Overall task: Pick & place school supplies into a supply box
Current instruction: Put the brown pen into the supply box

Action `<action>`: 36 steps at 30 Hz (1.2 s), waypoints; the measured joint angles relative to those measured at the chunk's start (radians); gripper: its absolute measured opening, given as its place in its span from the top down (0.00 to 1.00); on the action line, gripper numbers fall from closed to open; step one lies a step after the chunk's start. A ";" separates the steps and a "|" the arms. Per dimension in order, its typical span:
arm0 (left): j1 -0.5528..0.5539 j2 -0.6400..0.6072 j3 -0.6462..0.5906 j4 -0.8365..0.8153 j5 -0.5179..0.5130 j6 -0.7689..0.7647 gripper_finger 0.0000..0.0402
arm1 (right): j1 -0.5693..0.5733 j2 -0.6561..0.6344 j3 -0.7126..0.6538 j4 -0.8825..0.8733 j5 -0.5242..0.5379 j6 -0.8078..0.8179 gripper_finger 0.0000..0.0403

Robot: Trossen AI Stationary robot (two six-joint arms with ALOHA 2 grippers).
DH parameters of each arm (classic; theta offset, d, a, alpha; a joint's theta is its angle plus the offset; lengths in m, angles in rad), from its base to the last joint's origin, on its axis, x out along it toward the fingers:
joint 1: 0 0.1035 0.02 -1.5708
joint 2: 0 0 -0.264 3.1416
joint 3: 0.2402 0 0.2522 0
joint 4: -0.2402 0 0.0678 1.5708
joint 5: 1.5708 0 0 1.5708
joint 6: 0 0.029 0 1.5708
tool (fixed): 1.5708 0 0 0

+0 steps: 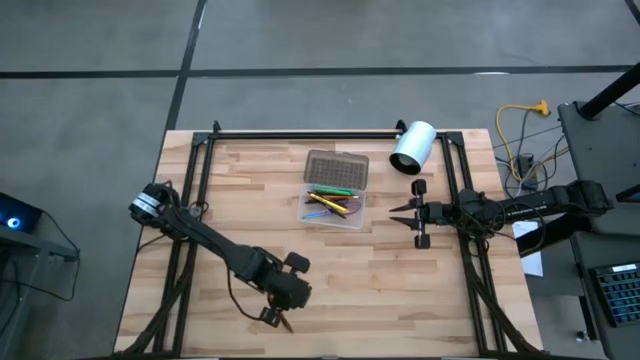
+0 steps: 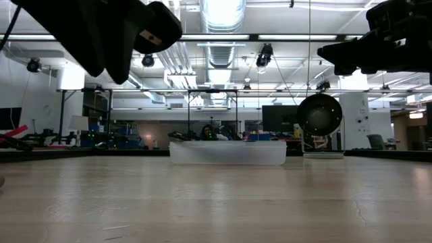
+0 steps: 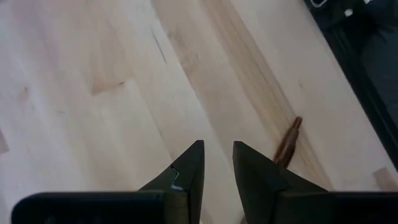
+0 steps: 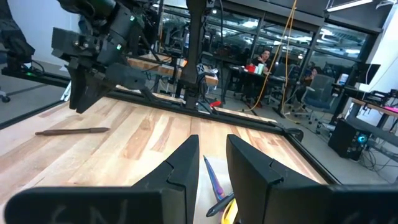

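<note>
The supply box [image 1: 335,207] stands open at the table's middle, its grey lid [image 1: 337,172] folded toward the far edge. Several pens and pencils [image 1: 330,203] lie inside it; a blue pen [image 4: 214,177] and a yellow one [image 4: 227,211] show in the right wrist view. A dark brown pencil [image 3: 287,142] lies flat on the table near the near edge. My left gripper [image 3: 217,163] hovers just beside it, narrowly open and empty, and shows in the high view [image 1: 278,316]. My right gripper [image 1: 396,211] hovers right of the box, pointing at it, narrowly open and empty.
A white cylinder [image 1: 412,147] lies at the far right of the table, by the black frame rail [image 1: 300,133]. Bare wood spreads left of the box and along the near edge. People and desks show in the room beyond [image 4: 267,59].
</note>
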 joint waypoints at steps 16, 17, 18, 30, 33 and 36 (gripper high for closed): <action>-0.080 0.017 -0.180 0.188 -0.002 -0.004 0.83 | 0.000 0.000 0.000 0.000 0.000 -0.001 0.82; -0.081 0.017 -0.184 0.206 -0.002 -0.004 0.83 | 0.000 0.000 0.000 0.000 0.000 0.000 0.82; -0.084 0.017 -0.185 0.217 -0.002 -0.004 0.83 | 0.000 0.000 0.000 0.000 0.000 0.000 0.82; -0.135 0.010 -0.136 0.143 -0.009 0.001 0.83 | 0.000 0.000 0.000 0.000 0.000 0.000 0.82; -0.148 0.009 -0.125 0.109 -0.010 0.018 0.83 | 0.000 0.000 0.000 0.000 0.000 -0.002 0.82; -0.155 0.009 -0.125 0.098 -0.009 0.091 0.83 | 0.000 0.000 0.000 0.000 0.000 0.000 0.82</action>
